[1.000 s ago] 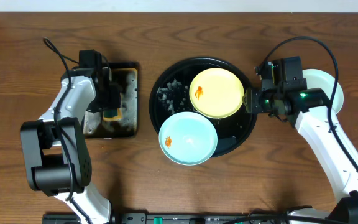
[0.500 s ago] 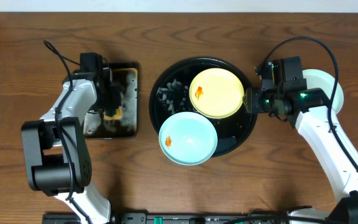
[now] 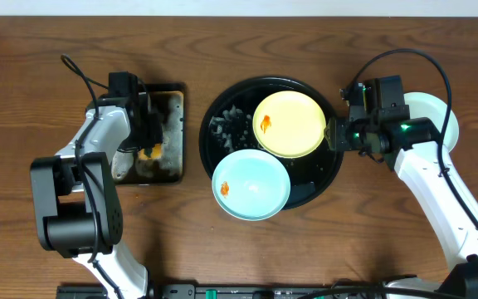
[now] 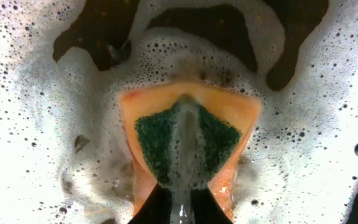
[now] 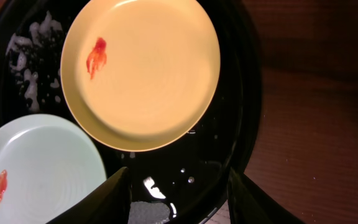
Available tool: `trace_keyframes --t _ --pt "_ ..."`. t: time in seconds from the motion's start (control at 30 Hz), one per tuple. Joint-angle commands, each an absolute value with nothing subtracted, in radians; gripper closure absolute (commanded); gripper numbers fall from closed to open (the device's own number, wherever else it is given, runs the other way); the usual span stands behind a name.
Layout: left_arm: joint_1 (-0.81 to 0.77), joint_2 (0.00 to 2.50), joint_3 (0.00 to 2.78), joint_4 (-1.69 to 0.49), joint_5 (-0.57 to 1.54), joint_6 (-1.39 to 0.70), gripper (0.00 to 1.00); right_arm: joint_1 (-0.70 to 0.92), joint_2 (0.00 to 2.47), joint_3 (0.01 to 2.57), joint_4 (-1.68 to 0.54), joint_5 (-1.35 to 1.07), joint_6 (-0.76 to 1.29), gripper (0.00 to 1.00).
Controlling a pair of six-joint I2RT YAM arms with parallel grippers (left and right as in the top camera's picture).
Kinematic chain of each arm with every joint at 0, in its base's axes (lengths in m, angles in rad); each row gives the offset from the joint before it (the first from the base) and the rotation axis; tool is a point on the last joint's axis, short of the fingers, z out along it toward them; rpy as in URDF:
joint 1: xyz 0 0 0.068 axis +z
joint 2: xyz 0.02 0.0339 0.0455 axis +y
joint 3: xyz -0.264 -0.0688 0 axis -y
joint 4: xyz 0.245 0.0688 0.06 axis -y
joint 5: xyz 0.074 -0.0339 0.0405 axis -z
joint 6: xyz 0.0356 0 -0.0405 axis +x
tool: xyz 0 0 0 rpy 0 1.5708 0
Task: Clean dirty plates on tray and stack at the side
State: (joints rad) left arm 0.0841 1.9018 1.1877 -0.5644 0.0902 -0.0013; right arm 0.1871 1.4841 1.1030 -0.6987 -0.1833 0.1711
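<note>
The round black tray (image 3: 326,170) holds a pale yellow plate (image 3: 293,129) and a pale blue-green plate (image 3: 254,187), each with a small orange smear. A third pale plate (image 3: 432,109) lies on the table at the far right, partly hidden by my right arm. My right gripper (image 3: 335,134) is open and empty at the tray's right rim. In the right wrist view my right gripper (image 5: 179,199) straddles the tray's rim (image 5: 238,134), just below the yellow plate (image 5: 148,68) and to the right of the blue-green plate (image 5: 36,168). My left gripper (image 4: 182,202) is shut on a sponge (image 4: 235,115).
The sponge is orange with a green pad and sits in white foam in the small rectangular black tray (image 3: 175,100), left of the round tray. Foam patches (image 3: 226,126) lie on the round tray's left part. Bare wooden table surrounds both trays.
My left gripper has moved down and closed on the sponge inside the rectangular tray. The right arm and the plates have not moved.
</note>
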Motion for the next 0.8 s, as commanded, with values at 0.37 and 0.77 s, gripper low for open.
trace_keyframes --t 0.37,0.77 --pt "0.086 1.751 1.251 -0.670 0.111 -0.005 0.93 0.184 1.494 1.107 -0.699 -0.184 0.163 0.52" --pt "0.086 1.889 1.219 -0.631 0.112 -0.005 0.93 0.184 1.494 1.107 -0.701 -0.184 0.163 0.52"
